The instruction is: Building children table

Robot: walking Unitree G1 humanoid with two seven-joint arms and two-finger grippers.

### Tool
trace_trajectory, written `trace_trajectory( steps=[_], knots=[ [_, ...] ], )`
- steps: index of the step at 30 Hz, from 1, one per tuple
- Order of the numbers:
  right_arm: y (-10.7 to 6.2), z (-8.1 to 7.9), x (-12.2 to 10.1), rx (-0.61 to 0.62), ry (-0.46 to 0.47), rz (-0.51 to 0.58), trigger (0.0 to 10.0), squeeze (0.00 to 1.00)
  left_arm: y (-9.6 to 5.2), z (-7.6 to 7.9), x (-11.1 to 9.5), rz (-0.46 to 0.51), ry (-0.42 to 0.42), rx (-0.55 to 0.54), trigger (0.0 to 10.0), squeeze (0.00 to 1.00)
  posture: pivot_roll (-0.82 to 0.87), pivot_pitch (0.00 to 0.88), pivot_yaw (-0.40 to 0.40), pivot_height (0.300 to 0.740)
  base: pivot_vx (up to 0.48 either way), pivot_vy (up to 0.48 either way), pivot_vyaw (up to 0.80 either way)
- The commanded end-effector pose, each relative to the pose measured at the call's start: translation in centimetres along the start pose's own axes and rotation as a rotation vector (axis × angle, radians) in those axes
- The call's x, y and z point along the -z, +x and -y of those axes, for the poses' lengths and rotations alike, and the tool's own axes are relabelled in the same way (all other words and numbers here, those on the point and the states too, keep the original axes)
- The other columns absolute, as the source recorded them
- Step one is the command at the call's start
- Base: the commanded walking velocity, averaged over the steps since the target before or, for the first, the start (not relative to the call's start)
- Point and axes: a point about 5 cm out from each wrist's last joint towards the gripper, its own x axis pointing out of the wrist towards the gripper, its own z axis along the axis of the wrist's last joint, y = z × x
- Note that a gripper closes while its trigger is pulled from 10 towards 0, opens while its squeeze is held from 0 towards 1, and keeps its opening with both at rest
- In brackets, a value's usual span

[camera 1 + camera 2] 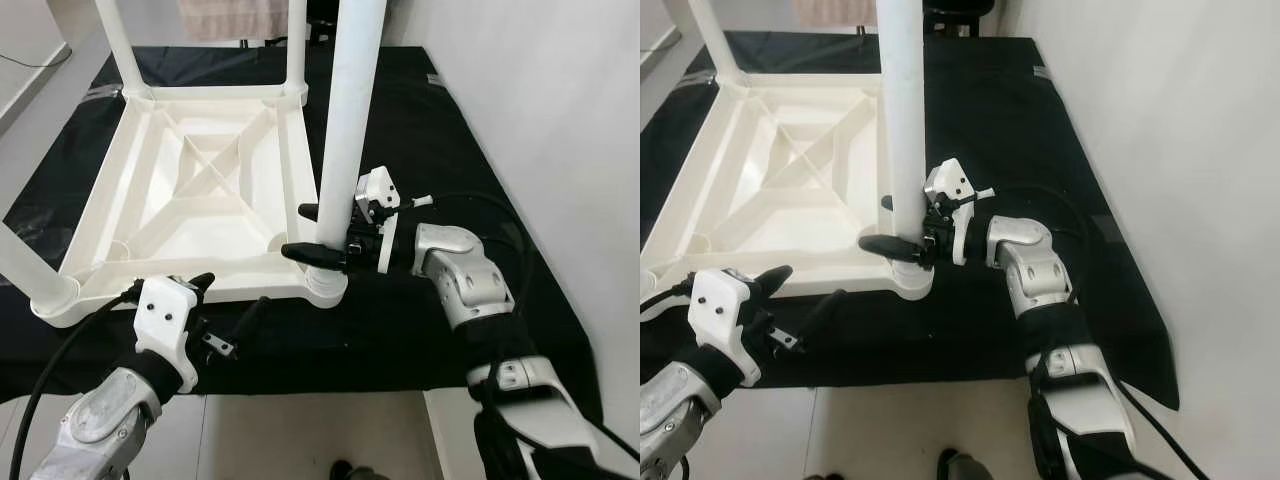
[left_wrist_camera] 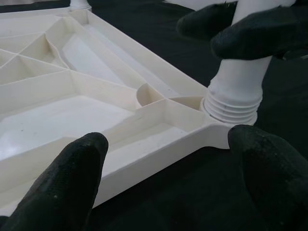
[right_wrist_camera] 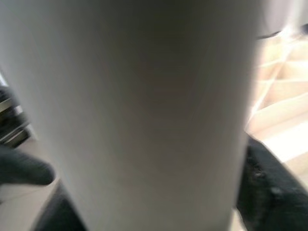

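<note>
A black cloth (image 1: pixel 420 120) covers a table beside a pale wall (image 1: pixel 560 100), and on it lies a white plastic tabletop (image 1: pixel 200 190) turned underside up, its ribs crossing in an X at the middle. Legs stand upright from its corners: two at the far edge (image 1: pixel 120 45), one at the near left corner (image 1: pixel 25 270), and a tall leg (image 1: pixel 350 110) at the near right corner, seated in its socket (image 1: pixel 327 285). In the left wrist view the threaded base of that leg (image 2: pixel 233 98) sits just above the corner of the tabletop.

The right gripper (image 1: pixel 305 232) reaches in from the right, level with the lower part of the leg, its black fingers (image 1: pixel 310 252) clamped around it, one on the near side and one on the far side. The right wrist view is taken up by the blurred white leg (image 3: pixel 139 115) right against the camera, with dark finger pads at either edge.

The left gripper (image 1: pixel 228 308) hovers low in front of the tabletop's near edge, just left of the socket, its two fingers (image 1: pixel 250 318) spread apart and holding nothing. Seen from its wrist, the pads (image 2: pixel 72 183) frame the near rim of the tabletop without touching it.
</note>
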Motion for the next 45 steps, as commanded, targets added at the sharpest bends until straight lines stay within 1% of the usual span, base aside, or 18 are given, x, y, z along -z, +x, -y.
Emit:
trace_trajectory(
  steps=[1,12,14,16,17,18,19,20,23,30,31,34,35,36,39,40,41,45],
  knots=[
    [0.2,0.2,0.7,-0.024,0.033,-0.014,0.0,0.0,0.0,0.2,0.4,-0.006,-0.02,0.001,10.0,0.0,0.11,0.218,-0.107,0.74,0.0,0.0,0.0],
    [-1.7,0.9,0.5,0.097,-0.025,-0.006,0.0,0.0,0.0,0.4,0.2,0.002,-0.025,0.004,10.0,0.0,0.09,0.239,-0.114,0.74,0.0,0.0,0.0],
    [-1.8,-0.1,2.1,0.296,-0.008,-0.037,0.0,0.0,-0.1,0.2,0.0,0.005,-0.023,0.003,10.0,0.0,0.07,0.25,-0.109,0.74,0.0,0.0,0.0],
    [-1.6,-0.5,2.6,0.358,-0.005,-0.056,0.0,0.0,-0.1,0.1,0.0,0.005,-0.022,0.002,10.0,0.0,0.07,0.255,-0.106,0.74,0.0,0.0,0.0],
    [-1.3,-0.9,3.7,0.575,-0.022,-0.105,0.0,0.0,-0.1,-0.1,0.0,0.005,-0.021,0.001,10.0,0.0,0.04,0.261,-0.092,0.74,0.0,0.0,0.0],
    [-1.3,-0.9,3.7,0.575,-0.022,-0.105,0.0,0.0,-0.1,-0.1,0.0,0.005,-0.021,0.001,10.0,0.0,0.04,0.261,-0.092,0.74,0.0,0.0,0.0],
    [-1.7,-1.6,4.8,0.812,-0.004,-0.144,0.0,0.0,-0.1,-0.3,0.0,0.004,-0.021,0.001,10.0,0.0,0.04,0.261,-0.092,0.74,0.0,0.0,0.0],
    [-1.5,-3.6,6.3,0.893,0.027,-0.173,0.0,0.0,0.0,-0.4,0.0,0.004,-0.02,0.001,10.0,0.0,0.03,0.263,-0.084,0.74,0.0,0.0,0.0],
    [-0.8,-5.4,6.2,0.899,-0.114,-0.184,0.0,0.0,0.2,-0.7,0.0,0.002,-0.016,0.005,10.0,0.0,0.03,0.261,-0.069,0.74,0.0,0.0,0.0],
    [-0.7,-4.6,6.5,0.931,-0.097,-0.196,0.0,0.0,0.5,-1.0,0.3,-0.004,-0.011,0.005,10.0,0.0,0.04,0.24,-0.069,0.74,0.0,0.0,0.0],
    [-0.5,-4.5,6.5,0.936,-0.075,-0.192,10.0,0.0,0.7,-1.1,0.3,-0.002,-0.005,-0.003,10.0,0.0,0.04,0.23,-0.072,0.74,0.0,0.0,0.0],
    [-0.4,-4.6,6.4,0.934,-0.063,-0.184,10.0,0.0,0.7,-1.2,0.3,-0.001,-0.003,-0.007,10.0,0.0,0.04,0.23,-0.072,0.74,0.0,0.0,0.0],
    [-0.3,-4.7,6.2,0.932,-0.017,-0.164,10.0,1.0,0.8,-1.2,0.4,0.001,-0.003,-0.012,10.0,0.0,0.05,0.223,-0.073,0.74,0.0,0.0,0.0],
    [0.2,-4.7,5.4,0.832,0.074,-0.081,10.0,1.0,0.8,-1.2,0.3,0.002,-0.003,-0.014,10.0,0.0,0.05,0.219,-0.076,0.74,0.0,0.0,0.0],
    [0.6,-4.8,4.7,0.753,0.13,-0.018,10.0,1.0,0.9,-1.2,0.3,0.003,-0.003,-0.014,10.0,0.0,0.05,0.219,-0.076,0.74,0.0,0.0,0.0],
    [0.6,-4.6,3.6,0.615,0.106,0.034,10.0,0.73,0.9,-1.1,0.3,0.004,-0.004,-0.013,10.0,0.0,0.06,0.216,-0.082,0.74,0.0,0.0,0.0],
    [0.4,-4.3,2.6,0.515,0.067,0.06,10.0,0.11,0.9,-1.1,0.3,0.004,-0.005,-0.011,10.0,0.0,0.06,0.216,-0.085,0.74,0.0,0.0,0.0],
    [0.0,-3.3,1.3,0.318,-0.024,0.062,10.0,0.0,0.8,-0.9,0.4,0.007,-0.008,-0.01,10.0,0.0,0.07,0.214,-0.09,0.74,0.0,0.0,0.0]
  ],
)
